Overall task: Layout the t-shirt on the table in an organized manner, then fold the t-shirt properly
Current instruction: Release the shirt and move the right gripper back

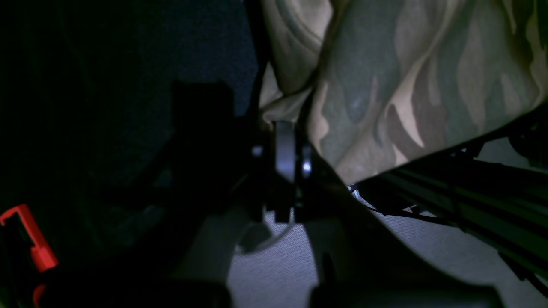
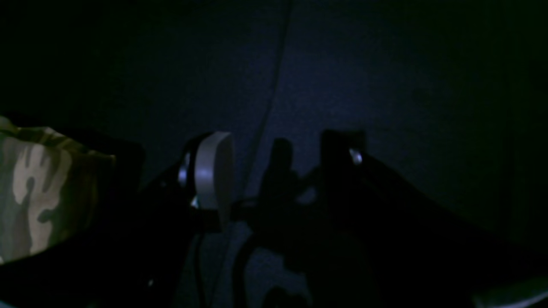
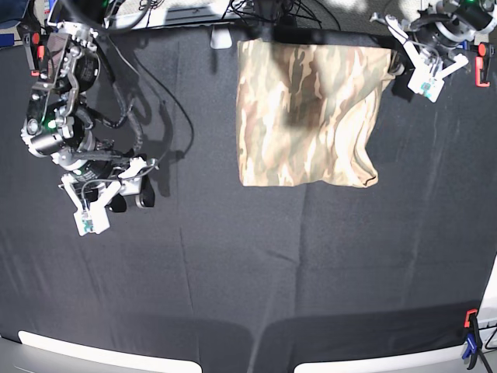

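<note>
Both arms are black and silver metal with loose black cables (image 3: 128,116). A small green light (image 3: 48,123) glows on the right arm (image 3: 66,101). Each wrist carries a white camera bracket (image 3: 87,221).

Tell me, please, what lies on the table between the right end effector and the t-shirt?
Nothing: in the base view, only bare black table separates the right end effector from the t-shirt.

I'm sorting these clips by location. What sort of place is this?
Probably a robotics lab bench, not a home: a table draped in black cloth held by clamps, cables bundled along the far edge, and a camouflage t-shirt held up by the left of two robot arms.
</note>
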`<state>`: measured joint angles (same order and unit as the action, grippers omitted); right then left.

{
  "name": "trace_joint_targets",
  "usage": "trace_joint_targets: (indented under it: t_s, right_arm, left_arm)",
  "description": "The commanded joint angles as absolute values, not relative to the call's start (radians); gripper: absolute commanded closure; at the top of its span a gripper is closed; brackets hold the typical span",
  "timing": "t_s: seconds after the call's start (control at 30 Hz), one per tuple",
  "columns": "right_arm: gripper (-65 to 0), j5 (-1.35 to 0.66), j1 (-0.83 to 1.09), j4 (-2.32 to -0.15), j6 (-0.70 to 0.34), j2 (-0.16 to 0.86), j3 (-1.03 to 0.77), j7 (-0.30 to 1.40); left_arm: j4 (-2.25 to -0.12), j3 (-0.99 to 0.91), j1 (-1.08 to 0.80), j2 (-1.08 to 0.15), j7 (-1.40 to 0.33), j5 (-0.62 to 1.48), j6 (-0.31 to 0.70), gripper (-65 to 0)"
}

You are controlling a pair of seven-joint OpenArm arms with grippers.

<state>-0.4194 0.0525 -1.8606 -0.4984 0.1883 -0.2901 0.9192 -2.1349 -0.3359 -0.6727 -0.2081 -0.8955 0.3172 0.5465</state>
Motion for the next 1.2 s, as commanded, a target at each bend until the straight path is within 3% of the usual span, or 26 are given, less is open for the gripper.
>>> trace_joint_targets:
  t_s: [0.0, 0.07, 0.13, 0.33, 0.5, 0.67, 0.7, 0.8, 0.97, 1.17]
  right_arm:
    - [-31.6, -0.431, 0.039, -1.879, -0.509, 0.197, -0.294, 0.899]
    - [-31.6, -0.432, 0.039, -1.879, -0.509, 0.197, -0.294, 0.899]
    - [-31.6, -0.440, 0.039, -1.879, -0.509, 0.197, -0.294, 0.900]
    - [-31.6, -0.579, 0.039, -1.879, -0.527, 0.196, -0.287, 0.913]
    - [-31.6, -0.577, 0.039, -1.879, -0.570, 0.197, -0.212, 0.913]
    - [-31.6, -0.519, 0.028, -1.879, -0.569, 0.196, -0.086, 0.883]
    - [-31.4, -0.496, 0.025, -1.878, -0.569, 0.196, -0.060, 0.870]
    - [-24.0, -0.429, 0.013, -1.878, -0.569, 0.196, 0.017, 0.846]
    - [0.0, -0.334, -0.006, -1.872, -0.569, 0.191, 0.114, 0.801]
    - [0.0, -0.261, -0.006, -1.871, -0.569, 0.191, 0.146, 0.764]
  left_arm:
    - [-2.153, -0.340, -0.676, -0.214, -0.862, 0.325, 0.545, -10.2]
    - [-2.153, -0.340, -0.676, -0.214, -0.830, 0.326, 0.515, -20.2]
    - [-2.153, -0.340, -0.676, -0.215, -0.799, 0.320, 0.466, -25.3]
    - [-2.153, -0.340, -0.676, -0.214, -0.773, 0.435, 0.500, -25.3]
    - [-2.153, -0.339, -0.678, -0.214, -0.881, 0.693, 0.698, -15.1]
    - [-2.153, -0.338, -0.688, -0.214, -0.972, 0.768, 0.698, 0.0]
    - [-2.153, -0.338, -0.691, -0.214, -0.976, 0.768, 0.698, 0.0]
    - [-2.152, -0.338, -0.707, -0.213, -0.965, 0.768, 0.698, 0.0]
    - [-2.134, -0.337, -0.715, -0.190, -0.965, 0.760, 0.698, 0.0]
    - [-2.040, -0.337, -0.698, -0.152, -0.965, 0.759, 0.698, 0.0]
